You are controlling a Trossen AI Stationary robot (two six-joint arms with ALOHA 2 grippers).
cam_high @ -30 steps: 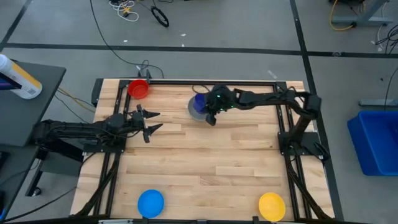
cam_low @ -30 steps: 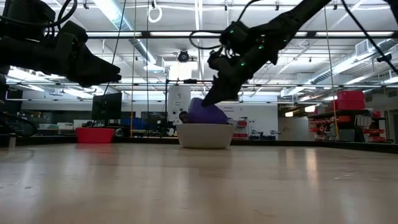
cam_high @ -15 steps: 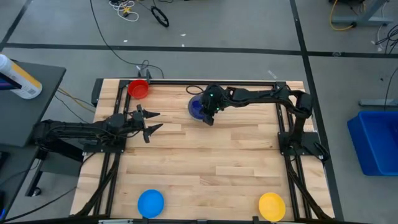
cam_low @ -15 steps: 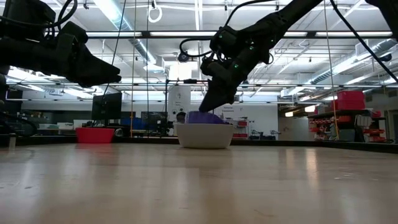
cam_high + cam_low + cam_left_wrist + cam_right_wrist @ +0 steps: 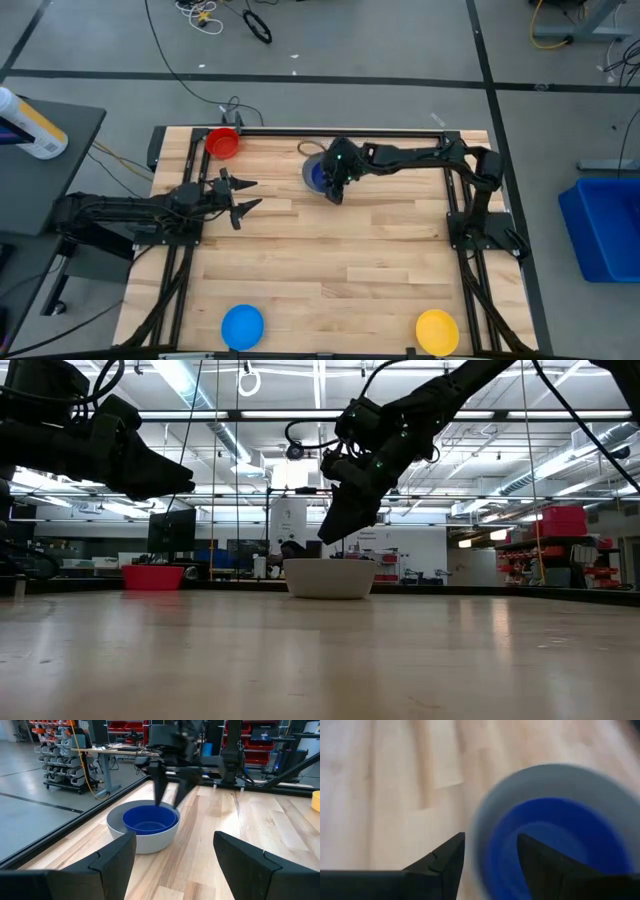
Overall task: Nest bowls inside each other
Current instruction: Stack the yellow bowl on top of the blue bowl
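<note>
The dark blue bowl [image 5: 150, 819] is seated inside the grey bowl [image 5: 131, 840], rims roughly level, at the far middle of the table [image 5: 340, 260]. In the low view only the grey bowl's pale wall is seen; the blue one is hidden below its rim.

The right gripper [image 5: 335, 190] is held just above the nested pair, over the near edge of the rim. Its fingers [image 5: 161, 780] are parted, one to each side of the rim line, and nothing is gripped between them; the blue bowl is released. In the left wrist view the two fingers are seen parted in an upright V with clear space between tips and bowl. In the right wrist view the grey rim and blue interior are seen past the fingers, blurred.

The left gripper [image 5: 240, 197] is held above the left side of the table, pointed right toward the bowls, well apart from them. Its fingers are spread wide and empty.

The red bowl [image 5: 223, 143] is placed at the far left corner. The light blue bowl [image 5: 242, 326] is placed at the near edge, left of centre. The yellow bowl [image 5: 437, 330] is placed at the near right. All three are separate and un-nested.
</note>
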